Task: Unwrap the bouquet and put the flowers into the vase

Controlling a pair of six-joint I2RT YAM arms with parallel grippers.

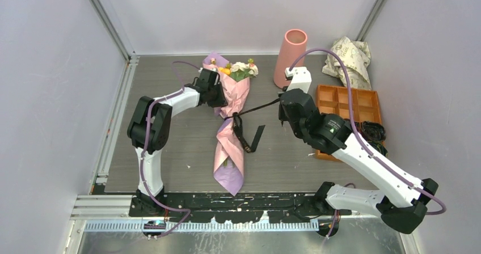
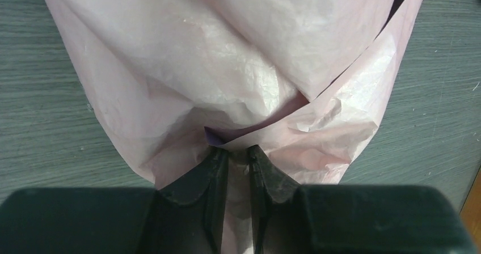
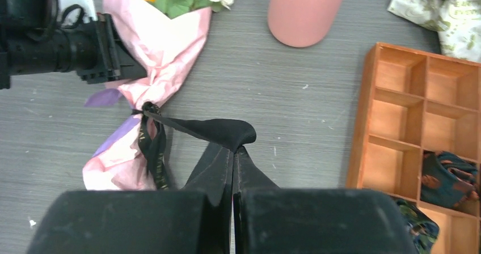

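Ribbon (image 3: 210, 130) first: my right gripper (image 3: 233, 149) is clamped tight on one black end of it. The strip runs taut from my fingertips to the knot around the waist of the bouquet (image 1: 227, 146). Another black tail lies loose on the table (image 1: 181, 152), just right of the paper cone.

My left gripper (image 2: 238, 152) pinches a fold of the pink wrapping between nearly closed fingers, on the bouquet's left flank near its wide end.

The bouquet lies flat in the middle of the table, narrow lilac tip toward my bases. The flowers (image 1: 241, 68) show at the far end, all inside the paper.

The vase (image 1: 291, 58) stands upright to their right, apart from them. An orange tray (image 3: 368, 112) sits to the right, with crumpled cream paper (image 1: 349, 58) beyond it in the far corner.
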